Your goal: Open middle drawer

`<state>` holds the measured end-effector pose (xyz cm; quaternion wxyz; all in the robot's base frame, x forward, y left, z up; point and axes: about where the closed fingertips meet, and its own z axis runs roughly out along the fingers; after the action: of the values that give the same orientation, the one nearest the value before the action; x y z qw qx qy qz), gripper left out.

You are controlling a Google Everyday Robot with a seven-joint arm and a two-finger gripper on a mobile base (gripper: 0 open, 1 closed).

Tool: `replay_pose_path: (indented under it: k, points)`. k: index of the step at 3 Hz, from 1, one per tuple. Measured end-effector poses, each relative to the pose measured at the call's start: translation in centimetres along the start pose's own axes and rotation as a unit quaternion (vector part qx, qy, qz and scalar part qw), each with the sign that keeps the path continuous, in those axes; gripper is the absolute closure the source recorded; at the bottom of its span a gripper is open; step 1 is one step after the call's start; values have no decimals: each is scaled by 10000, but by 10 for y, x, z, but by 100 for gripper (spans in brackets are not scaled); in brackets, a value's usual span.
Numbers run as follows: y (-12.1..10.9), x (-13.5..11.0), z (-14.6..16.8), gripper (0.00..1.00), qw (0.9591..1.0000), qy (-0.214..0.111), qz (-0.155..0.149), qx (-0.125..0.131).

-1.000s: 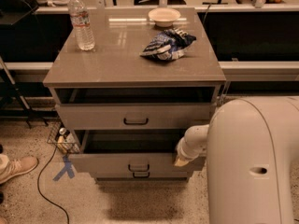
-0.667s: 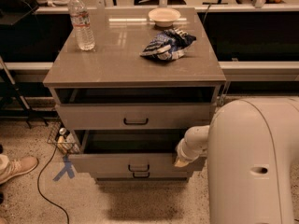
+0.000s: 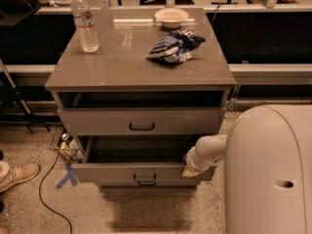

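Middle drawer (image 3: 107,172), wide and grey-beige with a small black bar handle (image 3: 145,178), stands pulled out beneath the upper grey-beige drawer (image 3: 97,122), its dark tray showing. The pale gripper (image 3: 191,169) sits at its front right corner; how wide it is, I cannot tell. On the grey-brown surface (image 3: 122,67) stand a clear plastic water bottle (image 3: 85,23), a crumpled blue-and-white bag (image 3: 174,47) and a pale bowl (image 3: 171,16).

Tool (image 3: 191,169) at right front corner of middle drawer (image 3: 107,172), drawer open from above, upper drawer (image 3: 97,122) overhanging its back, robot body (image 3: 268,169) crowding right.
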<state>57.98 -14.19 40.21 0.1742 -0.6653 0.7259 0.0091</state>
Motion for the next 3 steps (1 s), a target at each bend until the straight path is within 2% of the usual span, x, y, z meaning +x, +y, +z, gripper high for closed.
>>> replay_pose_path:
  k: [1,3]
  points:
    - [1,0,1,83,10000,-1,-3,-14]
    - [3,-1,3,37,10000,-3,-8,-40]
